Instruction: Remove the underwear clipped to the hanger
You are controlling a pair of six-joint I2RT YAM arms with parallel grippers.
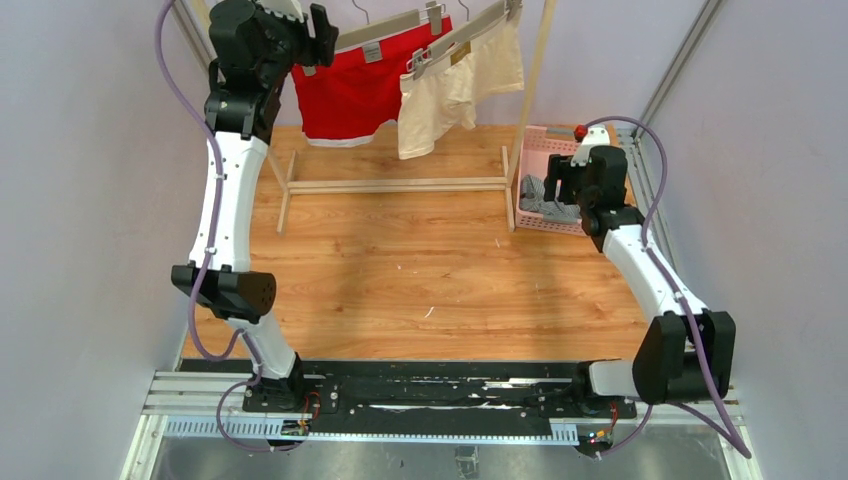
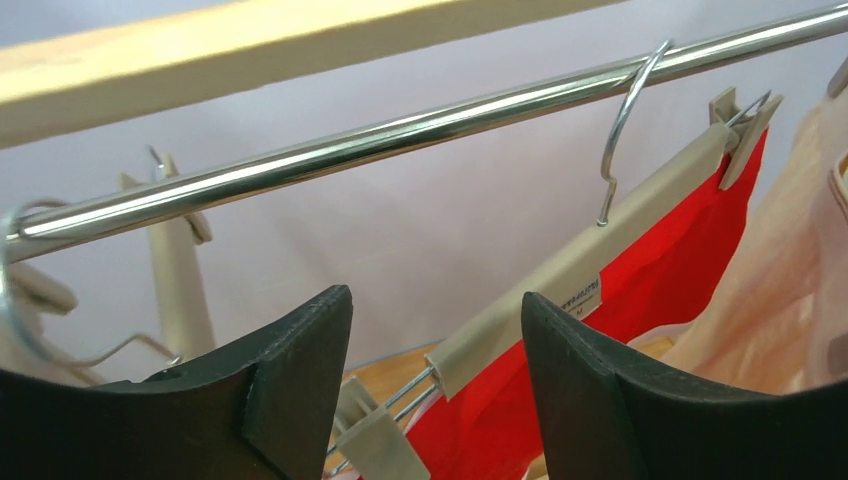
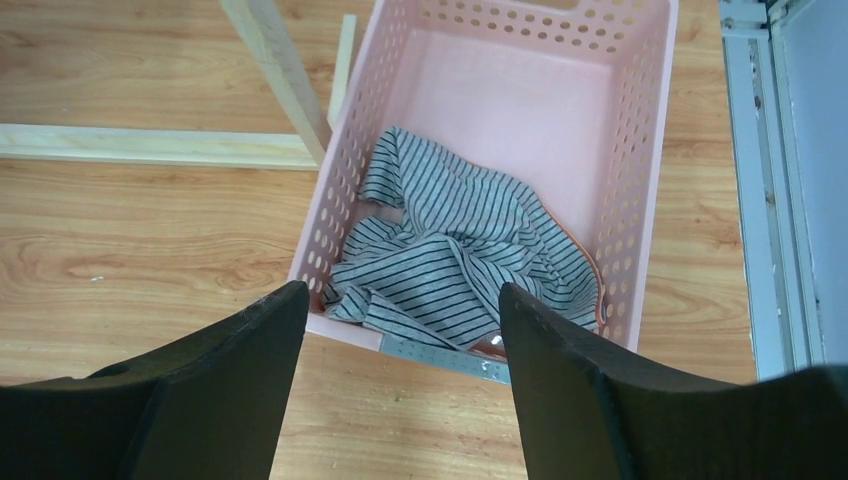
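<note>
Grey striped briefs (image 3: 455, 260) lie crumpled in the pink basket (image 3: 640, 150), directly below your right gripper (image 3: 402, 300). Its fingers stand spread with nothing between them, above the basket's near rim. Your left gripper (image 2: 435, 298) is up just under the metal rail (image 2: 400, 140), likewise spread and empty. Ahead of its right finger, the beige hanger (image 2: 560, 270) slants up to the rail, with the red briefs (image 2: 600, 350) clipped beneath it. Cream briefs (image 2: 790, 260) hang farther to that gripper's right.
</note>
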